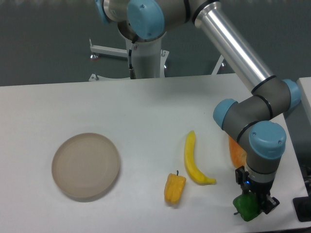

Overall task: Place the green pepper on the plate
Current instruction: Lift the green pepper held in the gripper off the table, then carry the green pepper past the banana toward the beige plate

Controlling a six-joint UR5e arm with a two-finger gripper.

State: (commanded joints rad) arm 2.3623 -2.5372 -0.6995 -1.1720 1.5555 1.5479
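A round, shallow, matte beige-tan plate [86, 166] sat bare at the left of the white table [146, 107], well apart from the produce at the right. Moving rightward, a small yellow-orange pepper [174, 188] lay just beside a long, curved yellow banana-like fruit [195, 160], and an orange item [236, 152] was partly hidden behind the robot's grey-and-blue arm [252, 116]. At the table's near right corner, the black two-finger gripper [252, 203] stood over the small, glossy, bright-green bell pepper [247, 208], its fingers set close against the lumpy body and gripping it clear of the table. The pepper looked smooth and rounded, so a firm, centred hold seemed wise now that it was off the table. The carry to the plate would probably need to clear the yellow fruit and the smaller pepper on the way left, with release low over the plate's middle so the pepper does not roll off.
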